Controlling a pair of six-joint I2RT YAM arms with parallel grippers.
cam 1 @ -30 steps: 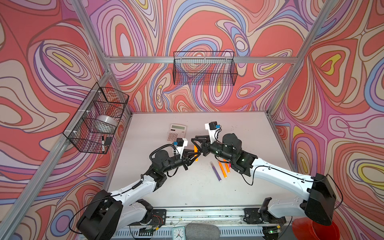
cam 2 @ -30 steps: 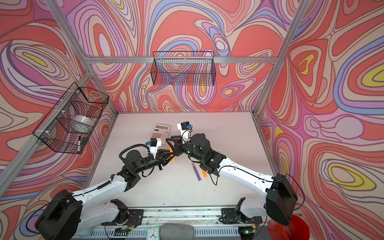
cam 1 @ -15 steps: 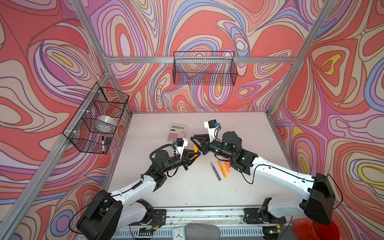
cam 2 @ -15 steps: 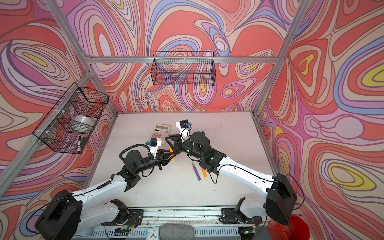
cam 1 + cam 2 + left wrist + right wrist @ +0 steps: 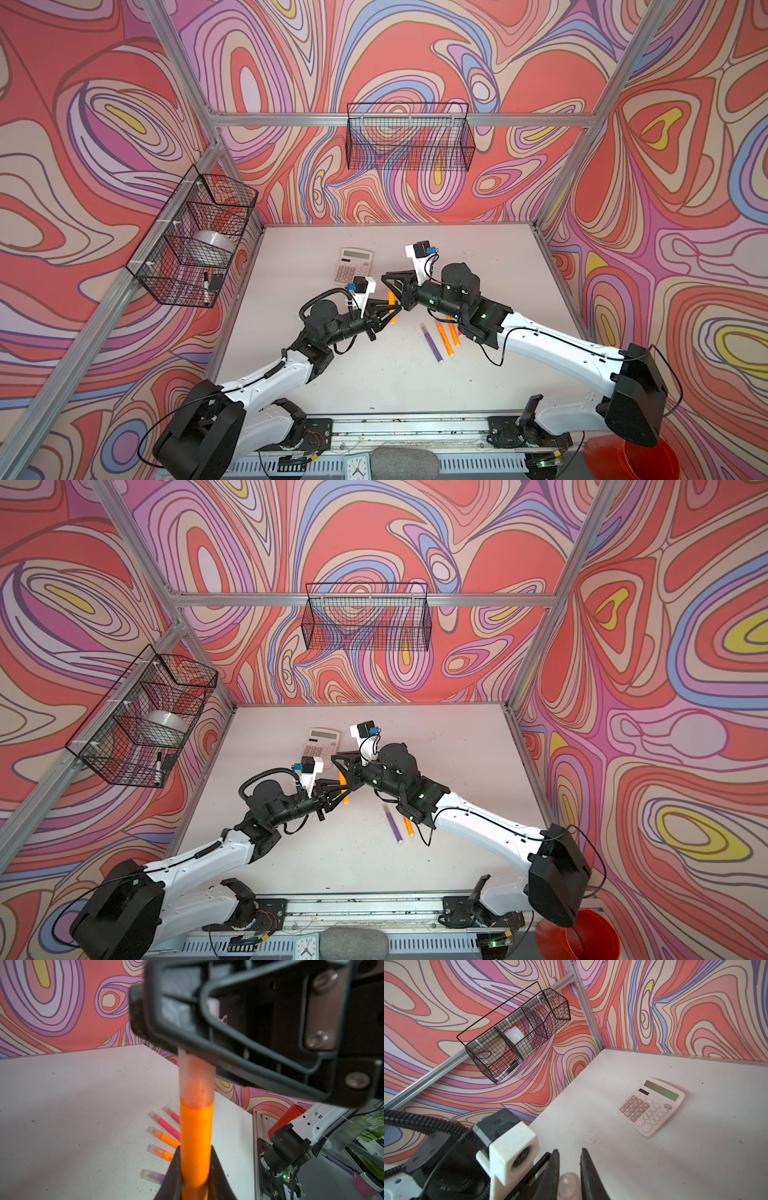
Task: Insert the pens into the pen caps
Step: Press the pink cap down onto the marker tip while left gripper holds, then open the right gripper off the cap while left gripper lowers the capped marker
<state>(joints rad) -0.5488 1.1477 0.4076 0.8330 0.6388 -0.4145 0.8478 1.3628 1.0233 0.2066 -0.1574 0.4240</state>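
One orange pen [image 5: 196,1142] is held over the middle of the worktop [image 5: 83,1105] by the clenched left gripper [image 5: 195,1169]. Its cap [image 5: 196,1080] is only now pinched by the right gripper [image 5: 569,1167], so it can be pressed tight.

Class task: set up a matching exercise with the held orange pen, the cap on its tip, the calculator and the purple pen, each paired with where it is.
Things: 1 orange pen; 2 cap; 3 calculator; 4 purple pen.
Places: A lying capped on the table; B pinched in the right gripper; C flat on the table, keys up; D clamped in the left gripper.
Pairs: 1-D, 2-B, 3-C, 4-A.
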